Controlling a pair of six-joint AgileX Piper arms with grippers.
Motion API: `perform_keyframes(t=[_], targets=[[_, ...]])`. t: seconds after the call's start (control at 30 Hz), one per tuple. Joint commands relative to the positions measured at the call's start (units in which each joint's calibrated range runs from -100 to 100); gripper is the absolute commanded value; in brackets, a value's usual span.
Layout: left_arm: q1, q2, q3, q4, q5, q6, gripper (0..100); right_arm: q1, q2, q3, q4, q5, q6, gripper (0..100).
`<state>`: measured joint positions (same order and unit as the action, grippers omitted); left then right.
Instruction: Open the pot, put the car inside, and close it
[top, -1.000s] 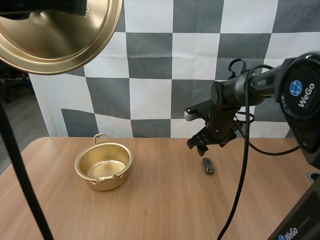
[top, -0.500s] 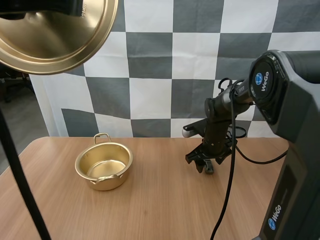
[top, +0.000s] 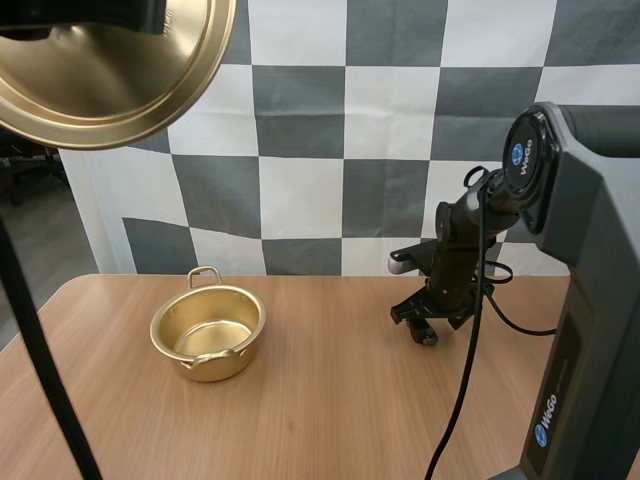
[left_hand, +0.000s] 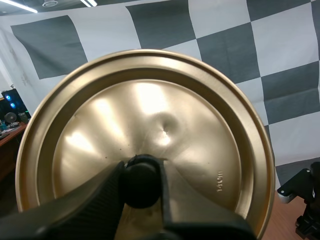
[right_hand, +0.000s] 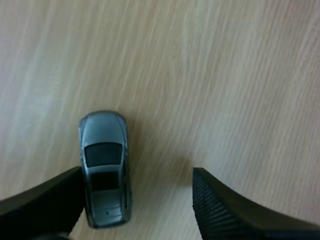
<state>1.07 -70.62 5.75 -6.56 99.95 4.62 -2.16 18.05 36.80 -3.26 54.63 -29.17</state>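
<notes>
— Your left gripper (left_hand: 142, 192) is squeezing the knob (left_hand: 143, 172) of the lid (left_hand: 200, 150) and holding the lid high up.

— And your pot (top: 207, 332) is sitting open on the table (top: 320, 410), with nothing in it.

— I think you are doing the car step now. Your right gripper (right_hand: 137, 195) is hanging low over the car (right_hand: 105, 167), with its fingers (right_hand: 225, 210) spread apart.

— The car is lying on the table just beside one finger, well apart from the pot. Next, I think you are needing the car between both fingers before squeezing.
</notes>
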Motion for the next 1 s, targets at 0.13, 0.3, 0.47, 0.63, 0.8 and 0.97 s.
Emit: perform_keyframes(t=[0.13,0.3,0.47,0.63,0.8,0.97], targets=[[0.02,0.0,0.0,0.0,0.0,0.0,0,0.0,0.4,0.3,12.3,4.8,-12.3,100],[0.02,0.0,0.0,0.0,0.0,0.0,0,0.0,0.4,0.3,15.4,7.4,-13.6,0],[0.02,0.0,0.0,0.0,0.0,0.0,0,0.0,0.4,0.3,15.0,9.0,-13.1,0],[0.02,0.0,0.0,0.0,0.0,0.0,0,0.0,0.0,0.3,15.0,10.3,-14.1,0],[0.02,0.0,0.0,0.0,0.0,0.0,0,0.0,-5.4,-1.7,17.3,14.0,-15.8,0],[0.02,-0.5,0.0,0.2,0.0,-0.5,0,0.0,-15.5,-7.8,25.4,29.4,-21.5,0]])
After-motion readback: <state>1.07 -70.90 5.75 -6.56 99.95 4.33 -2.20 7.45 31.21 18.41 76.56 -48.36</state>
